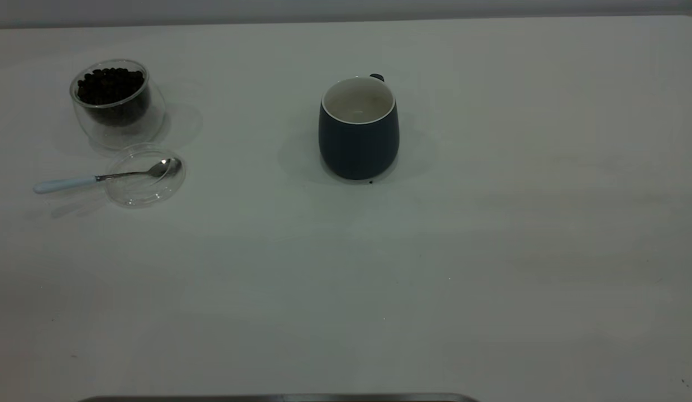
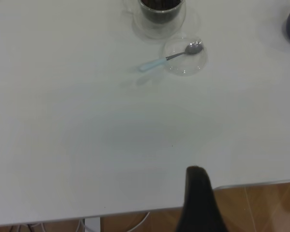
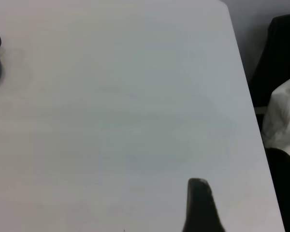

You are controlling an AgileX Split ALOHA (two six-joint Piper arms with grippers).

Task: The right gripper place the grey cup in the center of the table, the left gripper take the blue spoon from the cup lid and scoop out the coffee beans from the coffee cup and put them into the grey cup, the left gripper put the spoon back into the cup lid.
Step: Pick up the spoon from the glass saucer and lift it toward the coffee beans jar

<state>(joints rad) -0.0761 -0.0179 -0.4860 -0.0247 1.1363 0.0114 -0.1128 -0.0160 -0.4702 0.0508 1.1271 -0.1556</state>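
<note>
While both arms sit pulled back off the work area, my exterior view shows only the table (image 1: 491, 251) and what's on it. Left gripper (image 2: 199, 203) hangs over the near table edge, one dark fingertip visible in its wrist view; can't tell whether it's apart or together. Right gripper (image 3: 200, 205) is the same story over bare tabletop near the table's right edge: one finger showing, state unreadable.

Going near to far in the exterior view: the blue spoon (image 1: 100, 177) lies with its metal bowl inside the cup lid (image 1: 146, 192) and its pale handle sticking out over the rim onto the table, pointing left. The lid lies flat, nothing else in it.

Just behind the lid, touching or nearly so, stands the coffee cup (image 1: 118, 103), upright, with the coffee beans (image 1: 110, 85) heaped close to its rim.

The grey cup (image 1: 358, 131) stands upright around table centre, well apart from the glass cup, handle turned to the far side. Its white inside looks empty.
</note>
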